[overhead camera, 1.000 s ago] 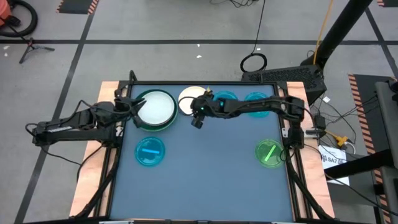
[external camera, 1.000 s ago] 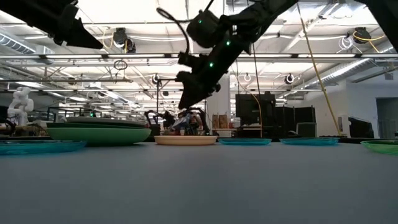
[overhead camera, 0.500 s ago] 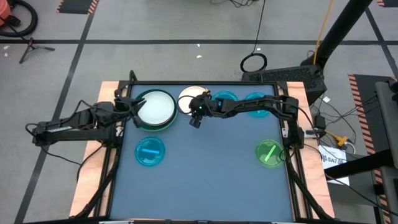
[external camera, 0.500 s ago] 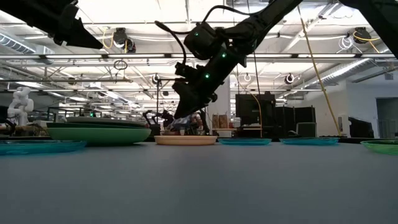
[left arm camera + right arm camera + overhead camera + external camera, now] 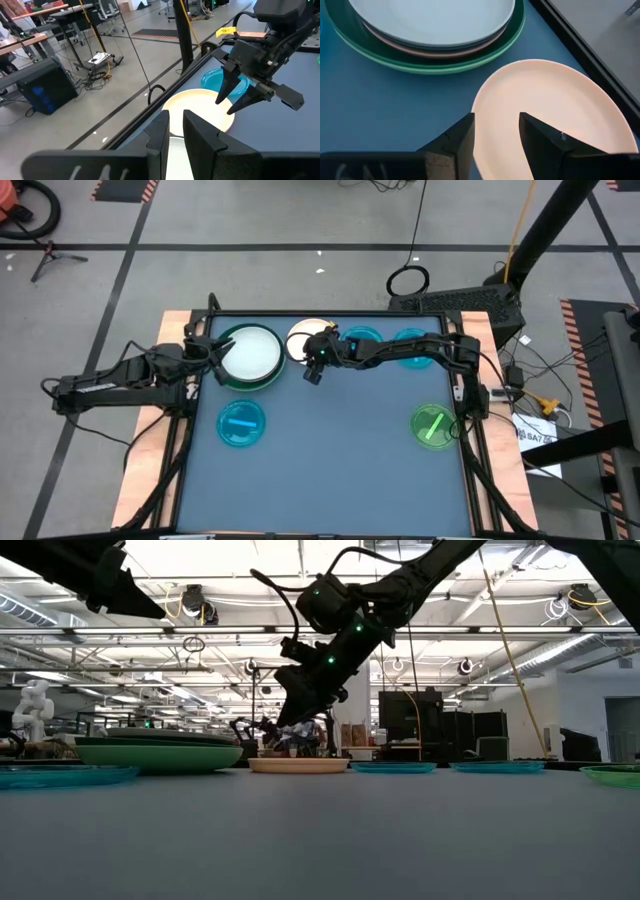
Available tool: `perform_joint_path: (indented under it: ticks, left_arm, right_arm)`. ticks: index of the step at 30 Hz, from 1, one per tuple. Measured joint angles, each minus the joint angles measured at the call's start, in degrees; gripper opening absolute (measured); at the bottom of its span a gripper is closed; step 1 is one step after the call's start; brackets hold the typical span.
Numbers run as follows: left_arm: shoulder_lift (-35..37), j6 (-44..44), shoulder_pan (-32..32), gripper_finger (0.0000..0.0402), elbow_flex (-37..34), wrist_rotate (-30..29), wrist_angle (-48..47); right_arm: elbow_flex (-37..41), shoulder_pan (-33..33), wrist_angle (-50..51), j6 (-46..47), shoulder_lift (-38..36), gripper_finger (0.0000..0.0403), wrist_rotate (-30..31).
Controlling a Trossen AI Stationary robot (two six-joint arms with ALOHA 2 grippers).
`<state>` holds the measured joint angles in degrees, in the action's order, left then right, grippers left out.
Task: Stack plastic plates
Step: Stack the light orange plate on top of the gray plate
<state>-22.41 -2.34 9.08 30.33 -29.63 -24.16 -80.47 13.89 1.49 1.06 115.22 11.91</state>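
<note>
A pale pink plate (image 5: 302, 338) lies flat near the table's far edge, also in the right wrist view (image 5: 555, 110). My right gripper (image 5: 314, 370) (image 5: 497, 135) hovers open over that plate's near-left rim and is clear of it in the low view (image 5: 272, 727). To the left sits a stack (image 5: 250, 356) with a white plate on top of pink and green ones (image 5: 430, 30). My left gripper (image 5: 212, 352) (image 5: 176, 127) waits open at the stack's left rim.
Two cyan plates (image 5: 362, 337) (image 5: 411, 340) lie along the far edge, right of the pink one. Another cyan plate (image 5: 241, 423) sits front-left and a bright green one (image 5: 432, 426) front-right. The blue mat's middle (image 5: 330, 450) is bare. A raised frame (image 5: 460, 410) borders the table.
My right gripper has come down and a little toward the table's left, closing on the pink plate's near-left rim. Its fingers have stayed open. The plates and the left arm have kept still.
</note>
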Motion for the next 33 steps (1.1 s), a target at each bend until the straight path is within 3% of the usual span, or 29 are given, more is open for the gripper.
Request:
perform_joint_path:
  ticks: [21,28,33]
  left_arm:
    - [-0.02,1.01,0.00,0.0063,0.02,0.02,0.39]
    - [-0.02,1.83,0.00,0.0063,0.04,0.03,0.04]
    - [-0.02,1.55,0.00,0.0063,0.04,0.04,0.03]
  right_arm:
    - [1.20,-0.61,-0.61,3.26,0.00,0.0180,0.35]
    - [6.90,-1.89,-12.49,2.16,0.00,0.0180,1.96]
    - [8.14,-1.84,-13.27,-1.22,0.00,0.0180,3.27]
